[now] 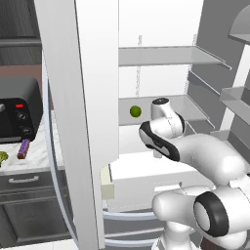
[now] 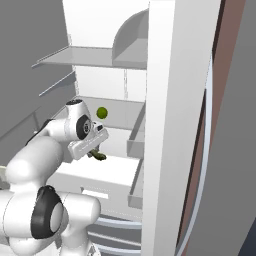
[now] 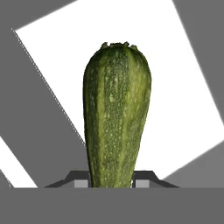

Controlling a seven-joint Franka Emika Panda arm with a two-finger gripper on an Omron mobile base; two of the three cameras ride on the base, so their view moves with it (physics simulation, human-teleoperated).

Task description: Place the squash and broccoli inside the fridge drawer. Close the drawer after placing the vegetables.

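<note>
The squash (image 3: 116, 118), dark olive-green and speckled, stands between my two dark fingertips (image 3: 81, 181) in the hand view, stem end away from me. My gripper (image 2: 95, 150) is shut on it, and in the right base view the squash (image 2: 100, 156) pokes out below the hand. Both hang just above the open white fridge drawer (image 2: 107, 175), whose white inside (image 3: 175, 87) lies behind the squash. From the left base view, the drawer (image 1: 141, 183) is pulled out. The broccoli (image 1: 3, 157) lies on the counter at far left.
A round green ball (image 1: 135, 111) sits on the fridge shelf above the drawer. The open fridge door (image 1: 78, 122) stands between the fridge and the counter. A purple bar (image 1: 23, 149) and a black oven (image 1: 17, 110) are on that counter. Door shelves (image 2: 137, 145) jut out at right.
</note>
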